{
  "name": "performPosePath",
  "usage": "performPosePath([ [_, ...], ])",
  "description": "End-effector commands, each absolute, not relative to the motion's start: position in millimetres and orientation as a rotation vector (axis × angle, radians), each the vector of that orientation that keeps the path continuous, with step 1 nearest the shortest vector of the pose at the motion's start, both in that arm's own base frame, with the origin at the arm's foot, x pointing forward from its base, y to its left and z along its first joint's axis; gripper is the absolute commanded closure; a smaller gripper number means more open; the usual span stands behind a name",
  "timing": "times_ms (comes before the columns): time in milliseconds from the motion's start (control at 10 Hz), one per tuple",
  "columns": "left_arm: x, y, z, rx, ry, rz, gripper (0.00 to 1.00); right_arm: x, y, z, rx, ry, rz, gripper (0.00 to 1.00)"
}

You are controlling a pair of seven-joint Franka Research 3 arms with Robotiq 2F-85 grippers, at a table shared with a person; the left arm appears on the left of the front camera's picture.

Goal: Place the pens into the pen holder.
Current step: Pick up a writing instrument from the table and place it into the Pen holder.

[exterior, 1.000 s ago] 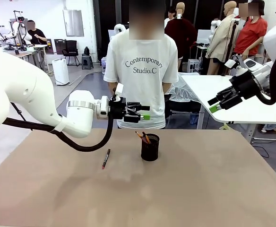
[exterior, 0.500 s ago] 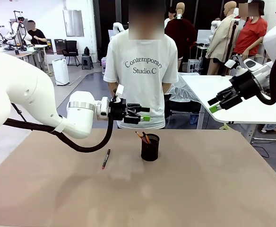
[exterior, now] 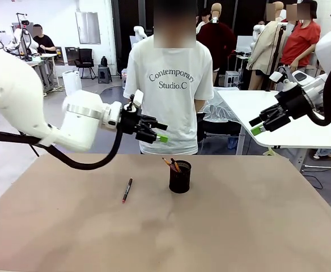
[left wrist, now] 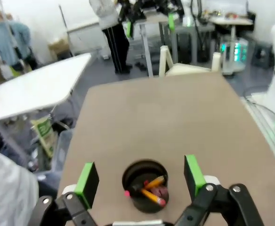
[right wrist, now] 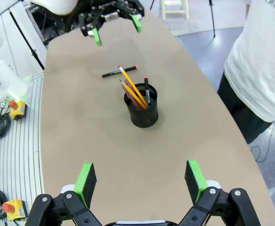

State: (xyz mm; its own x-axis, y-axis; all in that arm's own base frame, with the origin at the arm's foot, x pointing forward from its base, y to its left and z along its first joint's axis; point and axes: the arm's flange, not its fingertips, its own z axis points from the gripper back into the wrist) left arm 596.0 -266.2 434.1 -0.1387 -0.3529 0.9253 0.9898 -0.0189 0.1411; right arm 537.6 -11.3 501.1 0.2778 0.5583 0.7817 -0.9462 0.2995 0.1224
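Observation:
The black mesh pen holder (exterior: 180, 177) stands upright near the middle of the brown table (exterior: 239, 226), with several pens sticking out of it, among them yellow pencils (right wrist: 132, 89) and a black pen with a red tip (right wrist: 147, 90). One black pen with red ends (exterior: 127, 190) lies flat on the table to the left of the holder (right wrist: 142, 112); it is also seen from the right wrist (right wrist: 120, 71). My left gripper (exterior: 157, 131) hangs open and empty in the air, up and left of the holder (left wrist: 145, 186). My right gripper (exterior: 260, 123) is open and empty, high at the far right.
A person in a white T-shirt (exterior: 170, 85) stands at the table's far edge behind the holder. A white table (exterior: 279, 119) lies beyond on the right. The brown table has bare room in front and to the right.
My left arm has risen and pulled back to the left, still open. The right arm, the holder and the loose pen have not moved.

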Motion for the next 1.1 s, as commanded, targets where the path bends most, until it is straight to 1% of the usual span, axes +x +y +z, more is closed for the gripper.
performPosePath([
  [0,568,-249,456,-0.687,-0.891,-1.537,0.06,537,-11,503,0.665,-0.702,1.109,0.00],
  [100,566,-240,467,-0.576,-0.826,-1.558,0.06,537,-11,503,0.665,-0.702,1.109,0.00],
  [200,565,-229,478,-0.267,-0.740,-1.580,0.06,537,-11,503,0.665,-0.702,1.109,0.00],
  [300,564,-225,481,-0.167,-0.652,-1.563,0.06,537,-11,503,0.665,-0.702,1.109,0.00],
  [400,565,-221,480,-0.157,-0.534,-1.491,0.06,537,-11,503,0.665,-0.702,1.109,0.00],
  [600,568,-216,472,-0.166,-0.391,-1.375,0.06,537,-11,503,0.665,-0.702,1.109,0.00],
  [700,569,-216,466,-0.228,-0.350,-1.255,0.06,537,-11,503,0.665,-0.702,1.109,0.00],
  [900,572,-218,452,-0.275,-0.386,-1.063,0.06,537,-11,503,0.665,-0.702,1.109,0.00],
  [1000,572,-218,443,-0.202,-0.384,-0.994,0.06,537,-11,503,0.665,-0.702,1.109,0.00],
])
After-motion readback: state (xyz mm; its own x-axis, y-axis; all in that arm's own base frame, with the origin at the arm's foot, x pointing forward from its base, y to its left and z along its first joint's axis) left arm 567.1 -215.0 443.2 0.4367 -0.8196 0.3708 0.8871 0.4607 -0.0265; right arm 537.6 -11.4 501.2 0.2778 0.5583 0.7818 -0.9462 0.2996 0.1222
